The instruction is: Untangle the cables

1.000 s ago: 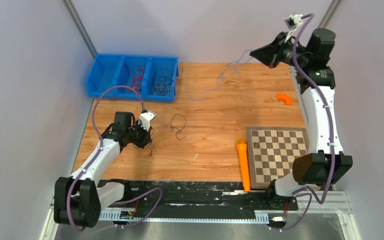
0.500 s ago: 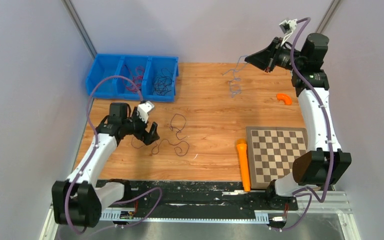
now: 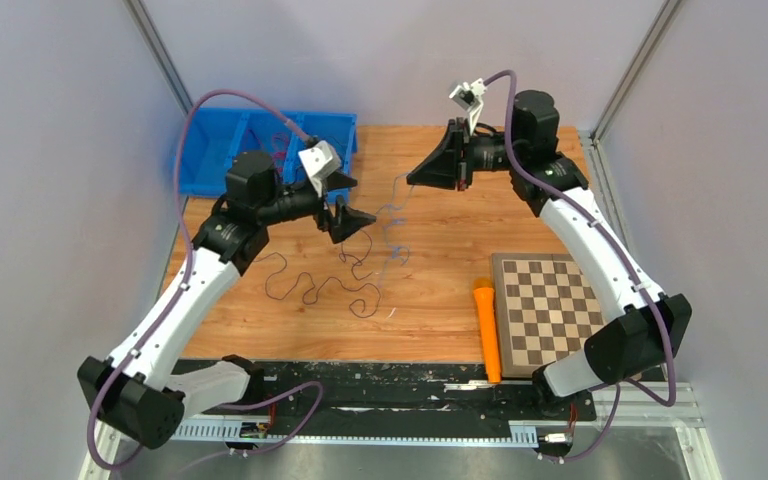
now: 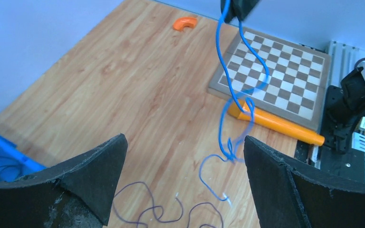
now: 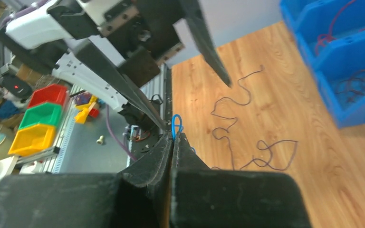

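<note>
My right gripper [image 3: 415,178] is raised over the middle of the table and shut on a thin blue cable [image 3: 388,240], which hangs down to the wood in loose loops. The wrist view shows its fingers [image 5: 161,152] pressed together with the blue cable [image 5: 173,126] poking out at the tips. My left gripper [image 3: 346,215] hovers open just left of that hanging cable, nothing between its fingers. Below it a dark purplish cable [image 3: 315,283] lies curled on the table, seen also as loops [image 4: 153,207] between my open left fingers, near the blue cable's knotted lower end [image 4: 230,156].
A blue three-part bin [image 3: 192,160] at the back left holds red cables [image 5: 332,28] and dark ones, partly hidden behind my left arm. A chessboard [image 3: 552,300] and an orange cylinder [image 3: 486,330] lie front right. A small orange curved piece [image 4: 185,22] sits near the back right.
My left gripper opened and let the dark cable drop onto the table, then rose toward the middle. My right arm swung left and forward with the blue cable.
</note>
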Controlling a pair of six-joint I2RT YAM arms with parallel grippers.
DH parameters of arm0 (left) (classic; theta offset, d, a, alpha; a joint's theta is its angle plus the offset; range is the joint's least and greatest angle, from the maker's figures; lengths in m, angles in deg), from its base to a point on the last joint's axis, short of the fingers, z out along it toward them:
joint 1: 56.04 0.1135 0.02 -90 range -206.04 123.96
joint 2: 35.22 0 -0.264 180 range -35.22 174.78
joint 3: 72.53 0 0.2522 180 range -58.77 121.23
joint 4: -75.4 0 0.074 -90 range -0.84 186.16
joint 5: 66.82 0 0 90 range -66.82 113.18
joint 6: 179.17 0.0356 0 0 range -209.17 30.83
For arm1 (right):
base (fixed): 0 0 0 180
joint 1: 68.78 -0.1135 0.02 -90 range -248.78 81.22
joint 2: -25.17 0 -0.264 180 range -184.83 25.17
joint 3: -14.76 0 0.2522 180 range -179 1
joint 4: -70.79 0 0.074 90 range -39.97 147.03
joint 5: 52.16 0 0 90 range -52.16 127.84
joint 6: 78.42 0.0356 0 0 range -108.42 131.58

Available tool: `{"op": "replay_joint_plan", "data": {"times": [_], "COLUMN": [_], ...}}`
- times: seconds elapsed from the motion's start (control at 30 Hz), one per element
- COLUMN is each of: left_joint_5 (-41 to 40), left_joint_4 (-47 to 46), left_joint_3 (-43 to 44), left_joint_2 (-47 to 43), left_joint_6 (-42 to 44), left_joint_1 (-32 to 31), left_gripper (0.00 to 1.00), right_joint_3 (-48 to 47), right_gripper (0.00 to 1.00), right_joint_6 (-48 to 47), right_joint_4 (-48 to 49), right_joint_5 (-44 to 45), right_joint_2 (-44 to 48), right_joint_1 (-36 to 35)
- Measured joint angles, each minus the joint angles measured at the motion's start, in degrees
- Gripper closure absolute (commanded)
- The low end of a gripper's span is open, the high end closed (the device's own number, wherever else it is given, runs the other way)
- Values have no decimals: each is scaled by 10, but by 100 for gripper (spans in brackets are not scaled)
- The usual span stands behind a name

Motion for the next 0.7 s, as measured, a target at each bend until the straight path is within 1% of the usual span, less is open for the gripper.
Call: {"op": "replay_joint_plan", "data": {"times": [0.2,0.27,0.3,0.37,0.4,0.43,0.5,0.6,0.7], "left_joint_5": [-9,2,9,26,36,48,64,77,77], "left_joint_4": [-21,-34,-42,-52,-54,-57,-59,-34,33], "left_joint_3": [8,2,-5,-15,-17,-20,-29,-60,-80], "left_joint_2": [82,99,102,103,103,102,97,66,19], "left_joint_6": [-37,-55,-65,-79,-83,-85,-83,-50,25], "left_joint_1": [-66,-80,-83,-84,-84,-84,-84,-84,-84], "left_gripper": [1,10,16,19,17,11,2,0,0], "right_joint_3": [7,7,7,7,8,10,12,12,12], "right_gripper": [100,100,100,100,100,100,100,100,100], "right_joint_6": [-3,-4,-4,-4,-4,-5,-6,-9,-12], "right_joint_4": [-1,0,0,0,0,0,-1,0,-1], "right_joint_5": [1,2,2,3,4,5,5,6,8], "right_joint_2": [-4,-6,-9,-12,-13,-13,-13,-13,-13], "right_joint_1": [-61,-73,-80,-84,-84,-84,-84,-83,-83]}}
